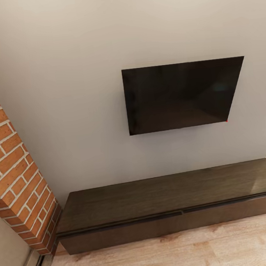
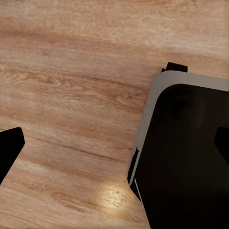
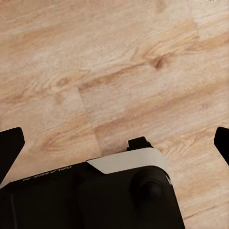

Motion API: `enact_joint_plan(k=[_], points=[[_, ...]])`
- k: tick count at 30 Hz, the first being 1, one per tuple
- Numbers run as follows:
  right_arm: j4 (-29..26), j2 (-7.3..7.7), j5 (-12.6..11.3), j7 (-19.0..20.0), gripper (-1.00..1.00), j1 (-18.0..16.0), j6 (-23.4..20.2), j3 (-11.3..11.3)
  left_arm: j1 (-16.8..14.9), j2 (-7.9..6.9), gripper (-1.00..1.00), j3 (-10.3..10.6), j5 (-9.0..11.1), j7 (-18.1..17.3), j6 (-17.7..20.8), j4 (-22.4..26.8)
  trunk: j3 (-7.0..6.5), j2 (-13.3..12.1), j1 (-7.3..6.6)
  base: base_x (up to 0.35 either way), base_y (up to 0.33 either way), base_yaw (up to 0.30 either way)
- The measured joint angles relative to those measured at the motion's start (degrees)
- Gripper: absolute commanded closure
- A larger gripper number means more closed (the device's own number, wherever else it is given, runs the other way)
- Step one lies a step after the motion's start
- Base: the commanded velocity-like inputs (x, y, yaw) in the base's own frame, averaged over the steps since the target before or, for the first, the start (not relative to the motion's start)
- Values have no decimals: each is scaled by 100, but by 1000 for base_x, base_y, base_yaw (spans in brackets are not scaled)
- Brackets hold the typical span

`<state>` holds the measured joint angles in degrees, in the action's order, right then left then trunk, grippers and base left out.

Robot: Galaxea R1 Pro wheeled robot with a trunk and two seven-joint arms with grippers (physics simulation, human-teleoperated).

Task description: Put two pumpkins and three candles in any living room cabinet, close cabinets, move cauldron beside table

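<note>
The cabinet (image 1: 169, 195) is a long, low dark-brown unit standing against the pale wall ahead of me. Its flat top is bare and both drawer fronts (image 1: 119, 233) sit flush and closed. The pumpkins, candles, cauldron and table are out of view. My left gripper (image 2: 116, 145) hangs open above the wood floor, its black fingertips (image 2: 9, 148) at the frame's edges and nothing between them. My right gripper (image 3: 116, 143) is likewise open and empty, hanging over the floor and my own black base (image 3: 95, 200).
A black flat television (image 1: 178, 97) hangs on the wall above the cabinet. A red brick column (image 1: 13, 171) juts out at the left, beside the cabinet's left end. Light wood floor (image 1: 183, 251) runs in front of the cabinet. My base (image 2: 191, 157) lies under the left gripper.
</note>
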<state>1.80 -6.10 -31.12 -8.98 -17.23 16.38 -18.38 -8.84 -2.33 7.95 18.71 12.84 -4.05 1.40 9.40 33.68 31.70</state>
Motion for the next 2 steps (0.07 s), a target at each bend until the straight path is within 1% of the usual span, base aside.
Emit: enact_joint_plan(k=[2], points=[[1,0,-5,0,-100,0,-3,-1,0,0,-100,0,2,1,-1,1,0,0,0,0,0,0]])
